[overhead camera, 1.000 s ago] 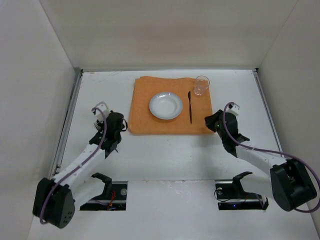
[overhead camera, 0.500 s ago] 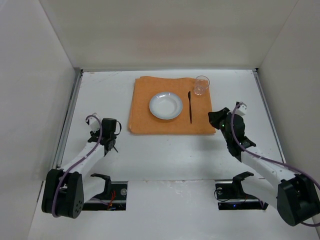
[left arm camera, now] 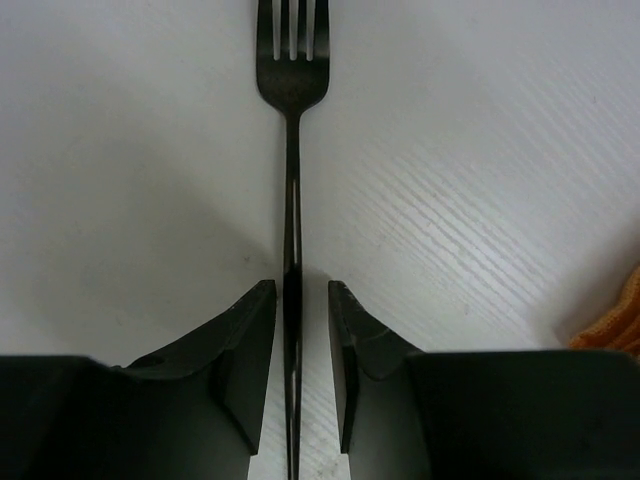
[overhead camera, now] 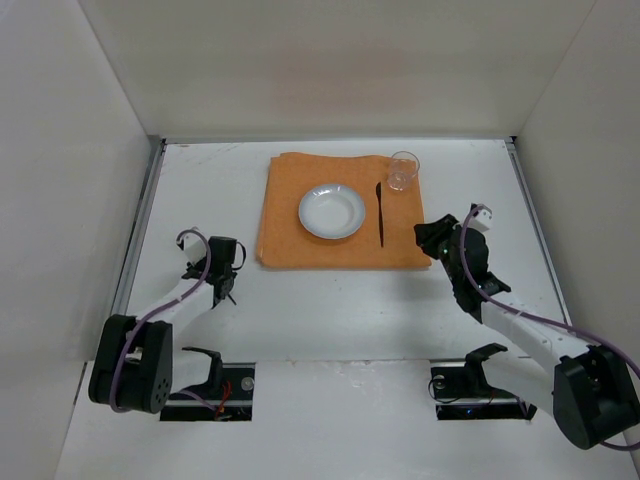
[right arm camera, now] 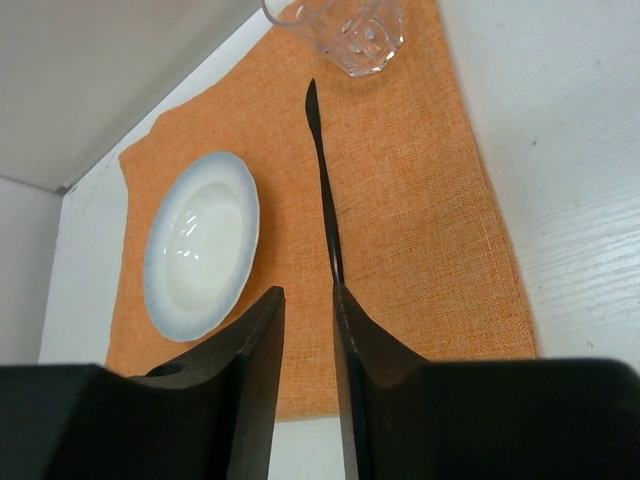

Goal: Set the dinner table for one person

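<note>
On the white dinner table (overhead camera: 330, 310) lies an orange mat (overhead camera: 285, 235) with a white plate (overhead camera: 332, 211), a black knife (overhead camera: 380, 215) to its right and a clear glass (overhead camera: 403, 171) at the far right corner. A black fork (left arm camera: 292, 90) lies flat on the bare table left of the mat. My left gripper (left arm camera: 302, 290) straddles the fork's handle, jaws narrowly open with a gap on the right side. My right gripper (right arm camera: 308, 292) hovers at the mat's near right corner, open and empty. The knife (right arm camera: 322, 170) lies just ahead of it.
White panels wall the table on three sides, with metal rails (overhead camera: 140, 230) along the left and right edges. The two arm bases (overhead camera: 215, 380) sit at the near edge. In the right wrist view the plate (right arm camera: 200, 245) and glass (right arm camera: 345, 30) rest on the mat (right arm camera: 420, 200).
The left gripper drew back and left toward the table while its jaws narrowed around the fork. The right jaws opened from nearly shut and that wrist shifted slightly right.
</note>
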### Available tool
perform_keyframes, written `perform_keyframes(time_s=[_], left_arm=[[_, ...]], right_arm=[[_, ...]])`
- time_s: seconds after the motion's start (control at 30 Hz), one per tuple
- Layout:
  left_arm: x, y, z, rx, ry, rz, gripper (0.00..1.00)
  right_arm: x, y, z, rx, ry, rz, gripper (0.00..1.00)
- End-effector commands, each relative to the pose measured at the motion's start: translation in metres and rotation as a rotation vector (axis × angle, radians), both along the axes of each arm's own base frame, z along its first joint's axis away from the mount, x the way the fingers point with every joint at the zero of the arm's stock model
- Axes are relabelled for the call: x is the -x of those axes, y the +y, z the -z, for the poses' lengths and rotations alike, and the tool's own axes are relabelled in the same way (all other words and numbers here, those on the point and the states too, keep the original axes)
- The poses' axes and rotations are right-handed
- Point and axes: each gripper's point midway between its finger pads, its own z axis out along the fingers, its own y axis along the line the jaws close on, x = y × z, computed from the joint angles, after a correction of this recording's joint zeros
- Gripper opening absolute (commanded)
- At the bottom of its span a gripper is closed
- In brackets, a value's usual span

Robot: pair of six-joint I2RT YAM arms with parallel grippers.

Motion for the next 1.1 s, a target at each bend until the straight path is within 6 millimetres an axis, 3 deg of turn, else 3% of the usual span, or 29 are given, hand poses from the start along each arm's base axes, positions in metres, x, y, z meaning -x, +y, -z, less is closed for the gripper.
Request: perform_keyframes(time_s=[0.0,0.2,0.37,0.47,0.53,0.67,0.77,0.87,1.07], left_arm=[[0.001,-0.004,0.011,0.04,0.018,0.001,0.21],[0.0,-0.003,0.001,0.046,-0.022,0.004,0.05],[-0.012,-0.01,-0.038,0.034,-0.132,0.041,0.02],[-0.034,-0.035,-0.077,0.017,-0.21,0.129,0.03],[-0.052,-0.062,-0.1,-0.032,-0.238,0.235,0.03],[-0.088,-0.112,-0.122,-0.097,-0.248,0.403,0.03],[-0.115,-0.142,-0.125,-0.111,-0.252,0.5,0.04],[-0.138,-0.167,-0.115,-0.082,-0.21,0.593,0.04],[-0.172,-0.186,-0.092,-0.072,-0.147,0.67,0.05]], right_arm=[[-0.005,0.004,-0.019,-0.009,-0.062,-0.012,0.33],[-0.003,0.002,-0.02,-0.011,-0.068,-0.003,0.37],[-0.005,-0.001,-0.02,-0.008,-0.069,0.007,0.37],[-0.007,0.002,-0.011,-0.009,-0.041,-0.001,0.37],[-0.009,0.002,-0.011,-0.002,-0.041,0.0,0.38],[-0.01,0.001,-0.005,-0.002,-0.029,0.009,0.39],[-0.01,0.004,-0.007,0.0,-0.035,0.004,0.39],[-0.01,0.003,-0.006,0.005,-0.035,0.014,0.39],[-0.011,0.005,-0.002,0.014,-0.026,0.008,0.39]])
